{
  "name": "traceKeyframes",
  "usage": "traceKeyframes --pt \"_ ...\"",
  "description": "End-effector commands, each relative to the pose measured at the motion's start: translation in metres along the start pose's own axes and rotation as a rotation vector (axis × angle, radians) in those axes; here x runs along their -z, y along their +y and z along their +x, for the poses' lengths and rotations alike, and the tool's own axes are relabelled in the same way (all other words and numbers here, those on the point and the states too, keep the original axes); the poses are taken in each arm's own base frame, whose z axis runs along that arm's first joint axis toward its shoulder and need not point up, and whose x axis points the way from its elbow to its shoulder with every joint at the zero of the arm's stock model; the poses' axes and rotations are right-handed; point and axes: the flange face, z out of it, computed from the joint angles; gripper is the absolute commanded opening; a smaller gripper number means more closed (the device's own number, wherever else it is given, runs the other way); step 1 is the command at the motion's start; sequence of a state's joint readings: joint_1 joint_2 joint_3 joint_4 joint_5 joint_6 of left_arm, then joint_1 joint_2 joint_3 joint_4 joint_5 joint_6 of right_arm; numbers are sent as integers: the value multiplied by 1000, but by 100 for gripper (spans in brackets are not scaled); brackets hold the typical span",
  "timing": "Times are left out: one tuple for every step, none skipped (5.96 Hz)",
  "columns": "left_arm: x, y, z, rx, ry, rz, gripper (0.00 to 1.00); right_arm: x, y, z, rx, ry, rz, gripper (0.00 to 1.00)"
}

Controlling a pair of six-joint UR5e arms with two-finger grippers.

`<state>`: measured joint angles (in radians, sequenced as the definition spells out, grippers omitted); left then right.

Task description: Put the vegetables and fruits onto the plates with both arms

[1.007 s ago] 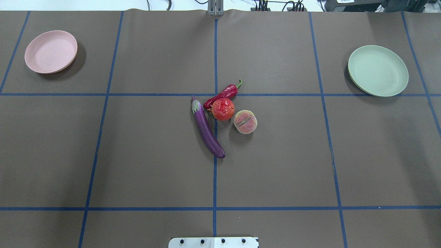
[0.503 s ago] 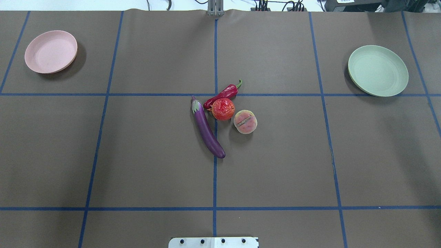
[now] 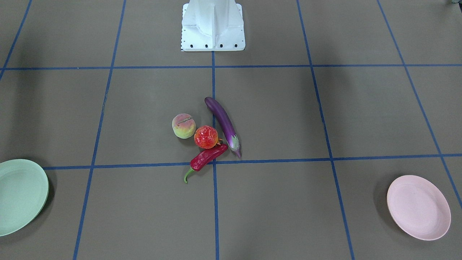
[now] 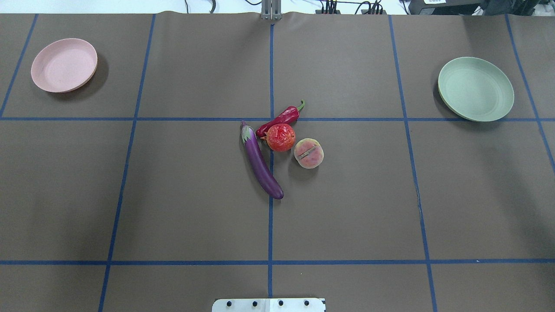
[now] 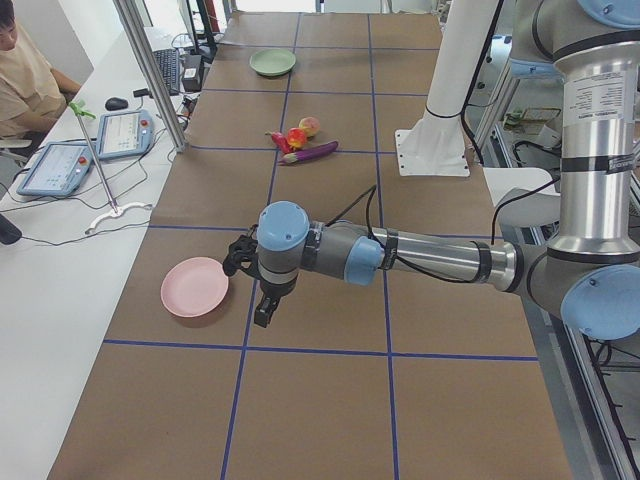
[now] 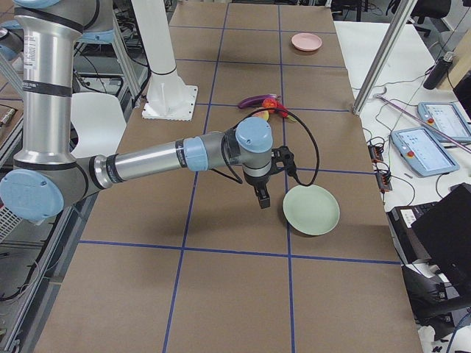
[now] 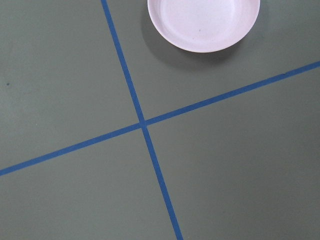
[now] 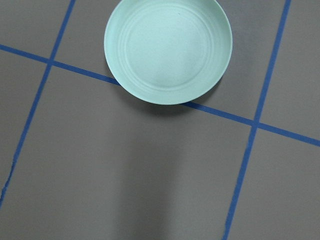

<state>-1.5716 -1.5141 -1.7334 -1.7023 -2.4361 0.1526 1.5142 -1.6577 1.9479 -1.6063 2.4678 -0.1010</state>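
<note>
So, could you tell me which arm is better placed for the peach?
Probably the right arm: the peach sits at the cluster's right edge; the eggplant and pomegranate lie between it and the left arm.

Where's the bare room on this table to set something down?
Bare: the pale pink round plate, the pale mint green round plate, and brown table between each and the centre. Crowded centre: long purple eggplant, red chili pepper, red-orange ball, blushed peach.

Mint plate cropped, pic edge
</note>
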Motion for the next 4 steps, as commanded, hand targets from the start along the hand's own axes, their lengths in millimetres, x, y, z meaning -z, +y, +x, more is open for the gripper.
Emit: traceKeyframes --pt "-15 -5 -7 25 120 -3 100 -14 -29 -30 70 -36 -6 100" --pt "-14 -6 -5 24 121 -1 100 -25 -43 -55 171 -47 24 100" --pt "-13 -7 -5 19 122 2 100 -55 -68 -103 179 -95 -6 100" --pt "-10 -8 -2 -22 114 34 100 -71 -98 -157 146 -133 -20 100"
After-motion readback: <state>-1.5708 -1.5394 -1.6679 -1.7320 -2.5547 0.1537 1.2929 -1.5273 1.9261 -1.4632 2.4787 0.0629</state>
